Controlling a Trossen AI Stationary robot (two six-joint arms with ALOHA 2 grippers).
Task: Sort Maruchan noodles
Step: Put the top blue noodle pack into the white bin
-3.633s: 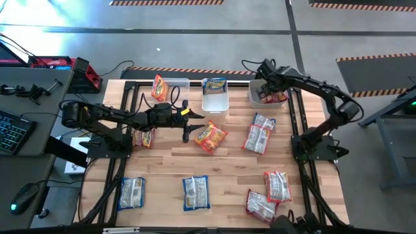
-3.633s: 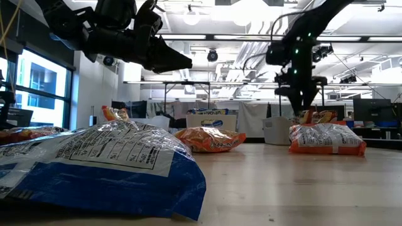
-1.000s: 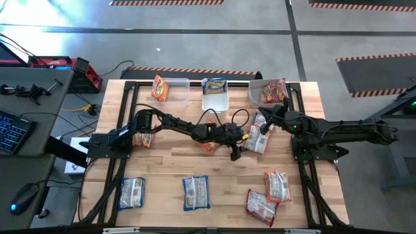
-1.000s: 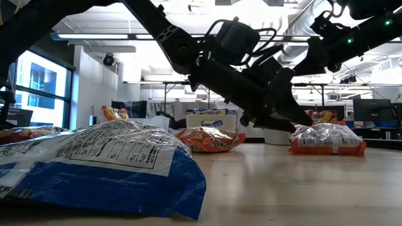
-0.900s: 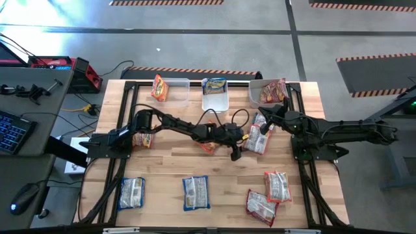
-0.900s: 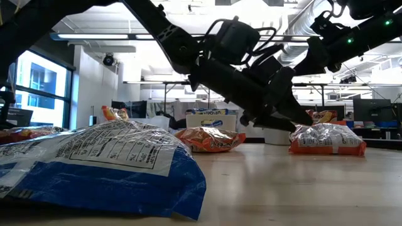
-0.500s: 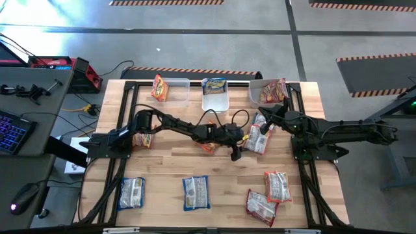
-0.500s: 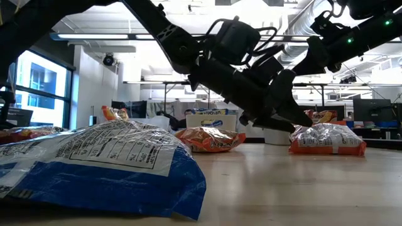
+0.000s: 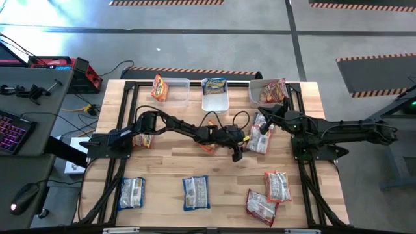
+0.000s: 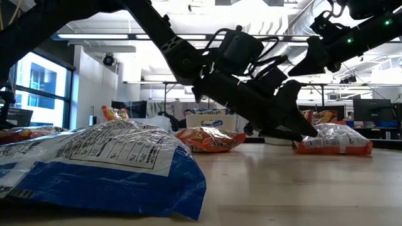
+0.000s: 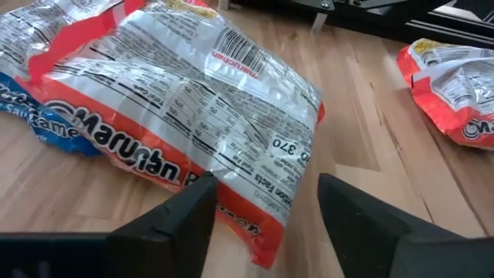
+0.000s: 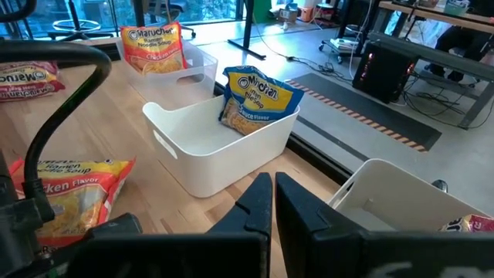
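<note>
A red-and-white Maruchan packet [image 9: 259, 138] lies partly on a blue packet right of centre; it also shows in the left wrist view [image 11: 193, 100] and the low view [image 10: 336, 141]. My left gripper [image 9: 237, 153] is open and low at the packet's left edge, which runs between its fingers [image 11: 266, 189]. My right gripper [image 9: 263, 126] hangs shut well above the packet's far end [image 10: 308, 63], touching nothing. An orange packet [image 9: 207, 145] lies under my left arm. My left gripper has one fingertip [image 11: 202, 189] at the wrapper of the red-and-white packet, near its corner [image 11: 235, 181]. The other finger [image 11: 340, 197] stands over bare wood beyond the packet's edge. The fingers slant down from the table's left. The packet lies partly on the blue packet.
Three bins stand along the far edge: the left [image 9: 175, 91] holds an orange packet, the middle [image 9: 216, 101] a blue one, the right [image 9: 257, 96] a red one. Blue packets [image 9: 132, 193] [image 9: 195, 193] and red ones [image 9: 277, 185] [image 9: 261, 205] lie near the front edge.
My left gripper has dropped lower and edged toward the table's right, up to the red-and-white packet. That packet has slid a little toward the right edge, still partly on a blue packet.
</note>
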